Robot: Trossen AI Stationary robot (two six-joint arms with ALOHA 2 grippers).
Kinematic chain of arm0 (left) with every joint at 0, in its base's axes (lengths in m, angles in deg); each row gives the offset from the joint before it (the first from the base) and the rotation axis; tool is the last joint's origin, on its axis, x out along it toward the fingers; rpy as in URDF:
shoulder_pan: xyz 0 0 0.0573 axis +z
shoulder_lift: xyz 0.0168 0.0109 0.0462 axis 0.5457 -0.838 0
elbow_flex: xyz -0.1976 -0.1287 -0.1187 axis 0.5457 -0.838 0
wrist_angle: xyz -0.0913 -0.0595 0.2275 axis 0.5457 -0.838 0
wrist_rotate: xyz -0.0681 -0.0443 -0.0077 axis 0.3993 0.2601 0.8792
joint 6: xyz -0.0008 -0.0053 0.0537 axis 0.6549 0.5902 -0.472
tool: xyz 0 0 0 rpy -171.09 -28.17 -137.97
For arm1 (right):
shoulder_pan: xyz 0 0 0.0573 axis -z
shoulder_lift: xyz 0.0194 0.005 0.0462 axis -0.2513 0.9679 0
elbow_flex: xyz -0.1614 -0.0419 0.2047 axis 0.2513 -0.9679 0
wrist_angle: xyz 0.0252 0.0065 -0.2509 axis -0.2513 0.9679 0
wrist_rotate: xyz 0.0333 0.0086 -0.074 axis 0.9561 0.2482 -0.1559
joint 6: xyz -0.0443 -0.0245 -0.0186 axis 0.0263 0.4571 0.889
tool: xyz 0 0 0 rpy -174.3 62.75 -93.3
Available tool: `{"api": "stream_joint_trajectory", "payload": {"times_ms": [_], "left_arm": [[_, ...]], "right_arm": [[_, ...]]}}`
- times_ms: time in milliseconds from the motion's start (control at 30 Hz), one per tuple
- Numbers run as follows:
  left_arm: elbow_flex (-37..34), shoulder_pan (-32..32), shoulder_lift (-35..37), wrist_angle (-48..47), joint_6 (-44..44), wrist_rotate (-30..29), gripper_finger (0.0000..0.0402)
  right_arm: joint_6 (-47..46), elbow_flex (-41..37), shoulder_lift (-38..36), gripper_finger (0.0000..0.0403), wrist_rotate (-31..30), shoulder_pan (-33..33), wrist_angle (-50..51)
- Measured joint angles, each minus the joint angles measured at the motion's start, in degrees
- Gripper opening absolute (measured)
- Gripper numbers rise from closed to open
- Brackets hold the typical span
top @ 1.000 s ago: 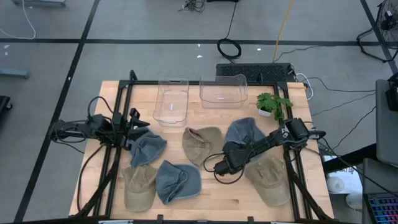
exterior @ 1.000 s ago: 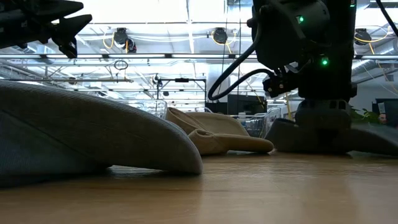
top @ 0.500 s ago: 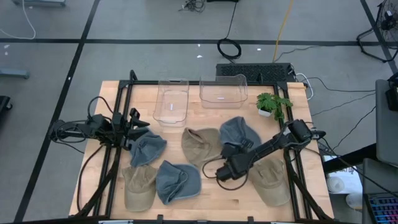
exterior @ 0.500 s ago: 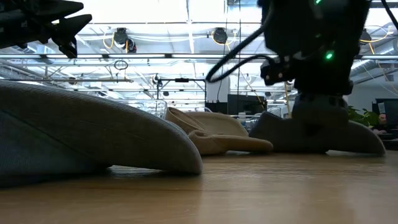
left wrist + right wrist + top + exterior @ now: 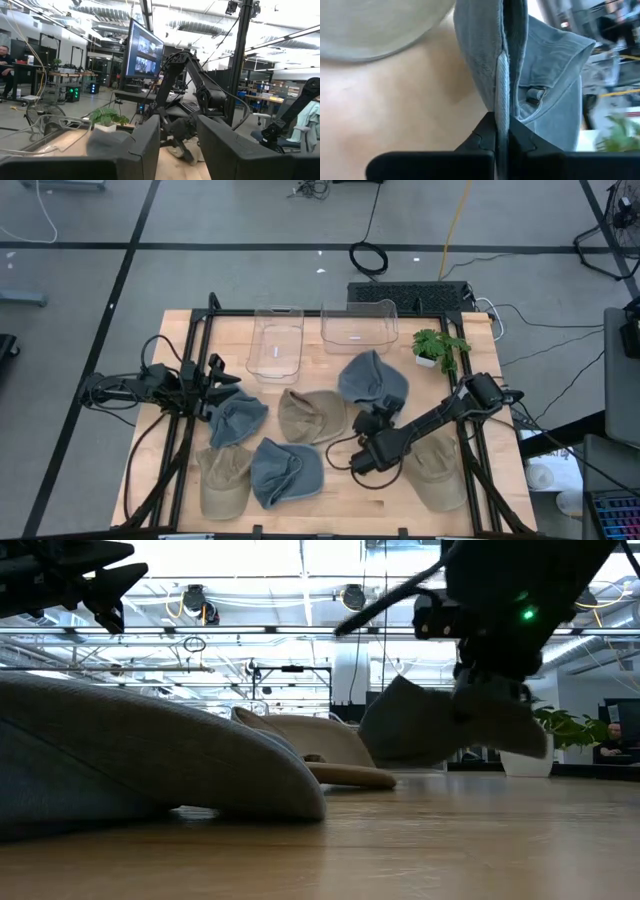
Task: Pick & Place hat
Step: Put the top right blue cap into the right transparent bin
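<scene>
A blue-grey hat point(image 5: 372, 379) hangs off the table just in front of the clear bins, with my right gripper point(image 5: 377, 418) shut on its edge. In the right wrist view the fingers point(image 5: 485, 136) pinch the hat's folded rim point(image 5: 501, 75) tightly. The low view shows the hat point(image 5: 430, 725) dangling clear of the wood under the gripper point(image 5: 485, 680). My left gripper point(image 5: 225, 378) waits at the table's left edge, its jaws apart and empty in the left wrist view point(image 5: 177, 140).
Several more hats lie on the table: tan point(image 5: 310, 416), blue-grey point(image 5: 238, 418), blue-grey point(image 5: 286, 472), tan point(image 5: 224, 480) and tan point(image 5: 436, 470). Two clear bins point(image 5: 276, 345) point(image 5: 358, 328) stand at the back, with a small potted plant point(image 5: 438, 346) to their right.
The right gripper closed on the blue-grey hat, lifted it off the table and carried it left and toward the bins. The tan hat beside it slid a little left. The left arm stayed put.
</scene>
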Motion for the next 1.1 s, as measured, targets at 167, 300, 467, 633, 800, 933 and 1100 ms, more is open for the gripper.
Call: {"api": "stream_joint_trajectory", "payload": {"times_ms": [167,300,467,633,800,933,1100], "left_arm": [[0.0,0.0,0.0,0.0,0.0,0.0,0.0141],[0.0,0.0,0.0,0.0,0.0,0.0,0.0149],[0.0,0.0,0.0,0.0,0.0,0.0,0.0145],[0.0,0.0,0.0,0.0,0.0,0.0,0.0137],[0.0,0.0,0.0,0.0,0.0,0.0,0.0141],[0.0,0.0,0.0,0.0,0.0,0.0,0.0149],[0.0,0.0,0.0,0.0,0.0,0.0,0.0145]], "right_arm": [[-0.6,0.0,0.0,0.0,-2.5,1.0,2.8],[-1.2,0.0,-1.7,0.0,-3.8,1.1,3.6],[-1.0,0.0,-6.2,0.0,-2.7,1.0,3.1],[0.7,0.0,-12.1,0.0,-2.5,0.2,1.1],[4.5,0.0,-18.0,0.0,-2.5,-1.3,-3.7],[7.6,0.0,-22.6,0.0,0.2,-2.5,-9.2],[8.0,0.0,-27.9,0.0,2.6,-3.5,-13.8]]}}
